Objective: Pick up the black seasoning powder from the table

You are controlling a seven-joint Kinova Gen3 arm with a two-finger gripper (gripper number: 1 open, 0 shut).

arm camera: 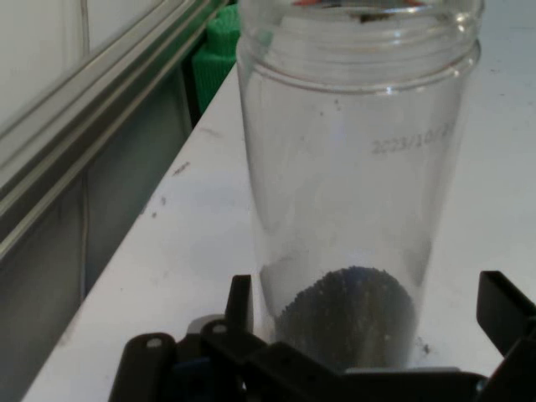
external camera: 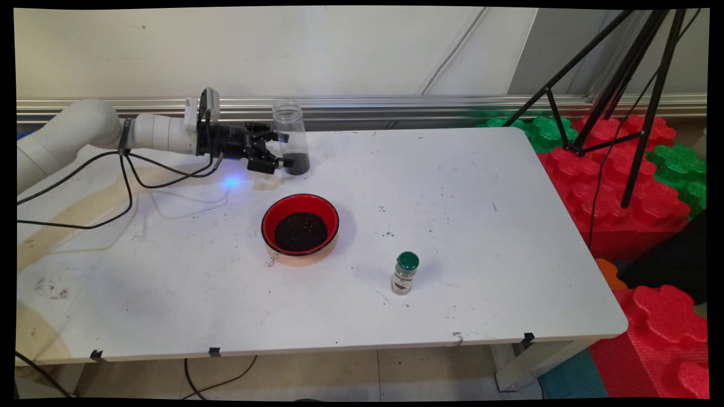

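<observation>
Clear plastic jar (external camera: 290, 137) upright at far side of bench (external camera: 481, 226), near the back edge, lid off, mouth open upward. Thin layer of dark granules in the bottom; walls otherwise empty. Long axis vertical.

Hand (external camera: 285, 151) level with jar's lower part, reaching in horizontally from the left. Fingers spread, one on either side of the jar's base in hand view; jar (arm camera: 356, 184) seated between them, filling the centre of that view. Gap visible between right finger (arm camera: 502, 314) and the jar wall; contact on the left side possibly made, not resolvable from either view. Not pinching. Jar lies straight ahead of the hand, along its approach line, standing crosswise to that line.

Red bowl (external camera: 300, 226) nearer the camera than the jar, well apart from it, holding a mound of the same dark granules. Small spice bottle (external camera: 405, 273) with green cap, upright, further right and nearer the front edge, well apart from bowl and hand.

Tripod (external camera: 616, 85) and red and green foam blocks (external camera: 622, 186) beyond the bench's right end.
</observation>
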